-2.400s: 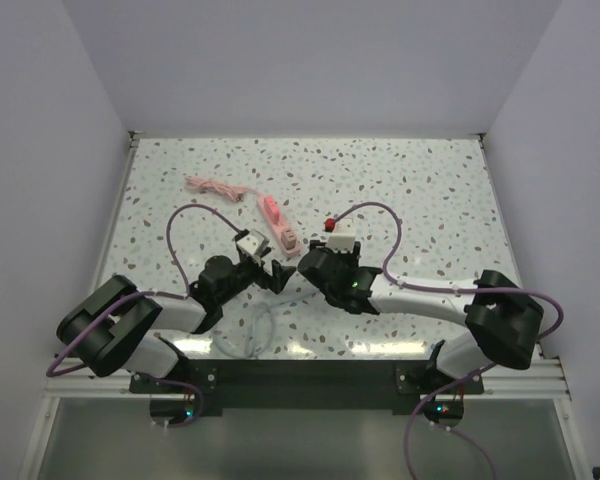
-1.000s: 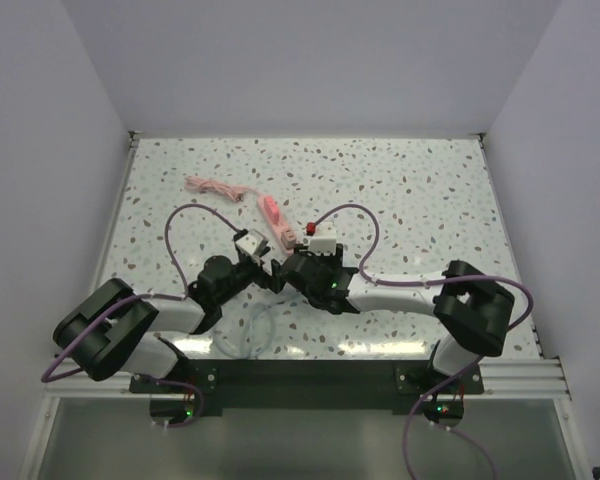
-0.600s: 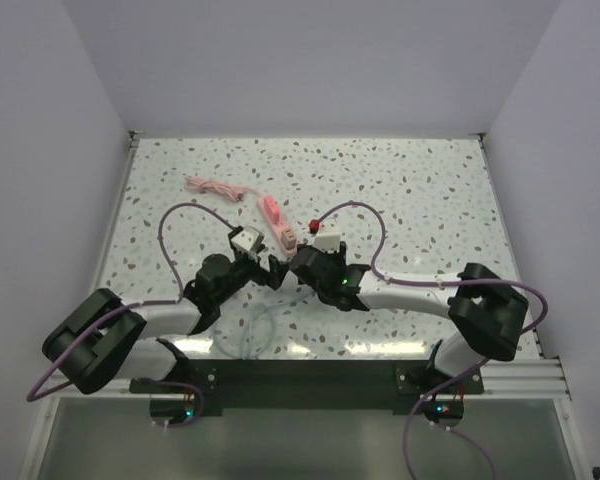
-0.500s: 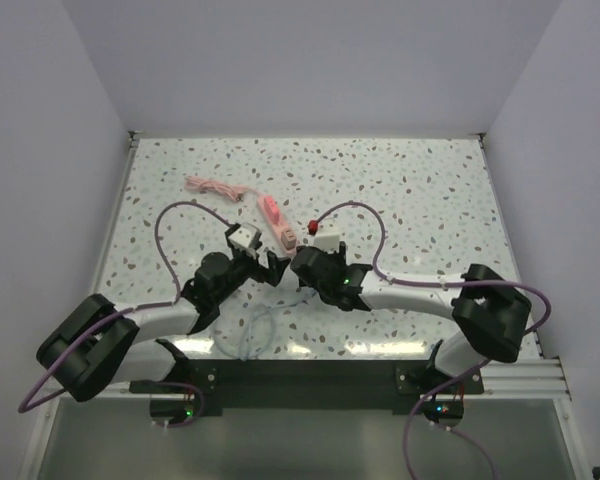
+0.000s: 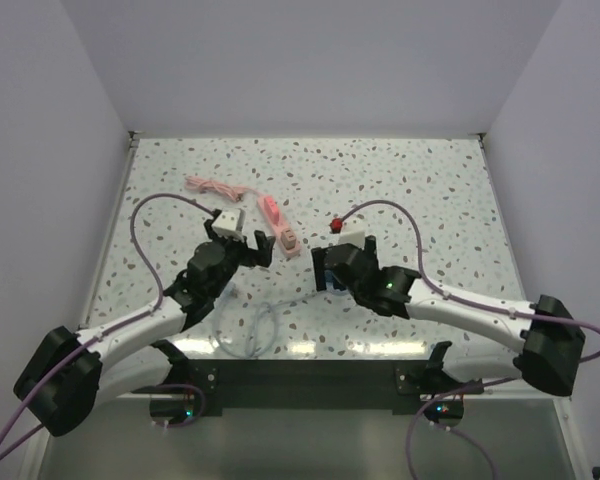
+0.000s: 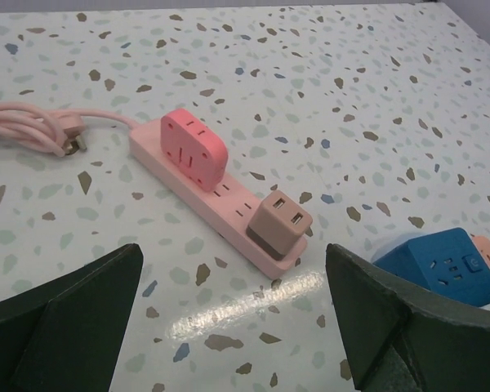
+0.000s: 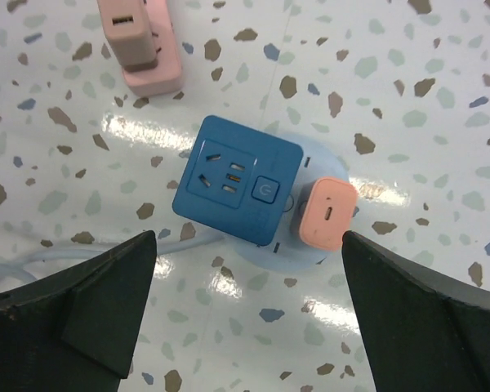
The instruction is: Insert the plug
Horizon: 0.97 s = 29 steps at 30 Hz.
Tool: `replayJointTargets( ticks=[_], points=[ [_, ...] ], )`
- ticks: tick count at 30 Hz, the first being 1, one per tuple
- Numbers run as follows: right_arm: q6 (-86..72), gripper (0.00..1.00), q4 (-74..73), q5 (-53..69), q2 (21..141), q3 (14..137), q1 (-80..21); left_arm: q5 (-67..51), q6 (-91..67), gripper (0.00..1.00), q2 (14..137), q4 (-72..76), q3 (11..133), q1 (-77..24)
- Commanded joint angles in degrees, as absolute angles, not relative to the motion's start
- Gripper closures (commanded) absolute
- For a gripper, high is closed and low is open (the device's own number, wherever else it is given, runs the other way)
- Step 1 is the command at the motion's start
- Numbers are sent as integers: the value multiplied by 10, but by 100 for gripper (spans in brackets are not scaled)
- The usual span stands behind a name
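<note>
Right wrist view looks straight down on the blue cube socket (image 7: 237, 181), standing on a pale-blue round base with the salmon-pink plug (image 7: 327, 215) just clear of the side that faces right in that picture. How deep its pins sit is hidden. Right gripper (image 7: 247, 269) hangs above the pair with its fingers spread wide to either side and nothing between them. A second ago they were half closed, so it has just let go. From the top camera both arms have drawn apart: they were huddled together at the near end of the pink power strip (image 6: 229, 204), and the right one has now edged a little to its own side, cube beneath it. Left gripper (image 6: 233, 278) is likewise spread wide and empty, hovering just short of the strip, where a beige charger (image 6: 279, 224) sits in the end outlet. Judging by the release, the plug looks to be in place and the job close to done — though whether it is fully home cannot be told from here
</note>
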<state>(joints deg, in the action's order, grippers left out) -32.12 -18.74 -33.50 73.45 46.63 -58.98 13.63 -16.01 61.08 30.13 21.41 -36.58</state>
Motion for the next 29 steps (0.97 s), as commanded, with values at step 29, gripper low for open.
replayJointTargets(
  ticks=[29],
  points=[
    [-207, 1, -119, -211, 472, 343, -204, 338, -199, 0, 456, 81, 288, -368]
  ],
)
